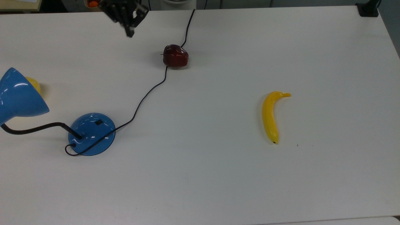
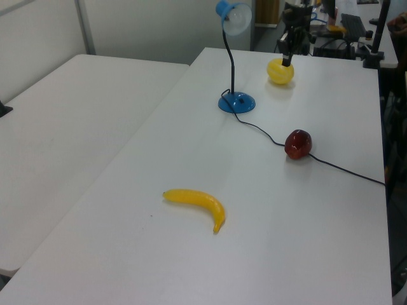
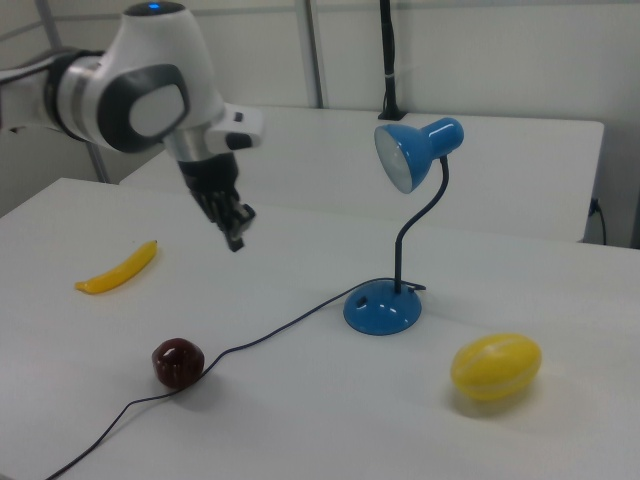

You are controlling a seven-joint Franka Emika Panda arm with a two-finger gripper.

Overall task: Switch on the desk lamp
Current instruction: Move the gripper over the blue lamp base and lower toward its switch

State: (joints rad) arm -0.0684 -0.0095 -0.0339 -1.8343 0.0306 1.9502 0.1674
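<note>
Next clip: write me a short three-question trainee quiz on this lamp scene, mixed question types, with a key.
1. True or false: the gripper is touching the glossy blue desk lamp.
2. Which fruit does the lamp's black cord run past? A) long yellow banana B) dark red apple C) round yellow lemon-like fruit
3. Fill in: the small black switch sits on the lamp's round ____.

Key: 1 false, it hangs above the white table, apart from the lamp. 2 B. 3 base.
</note>
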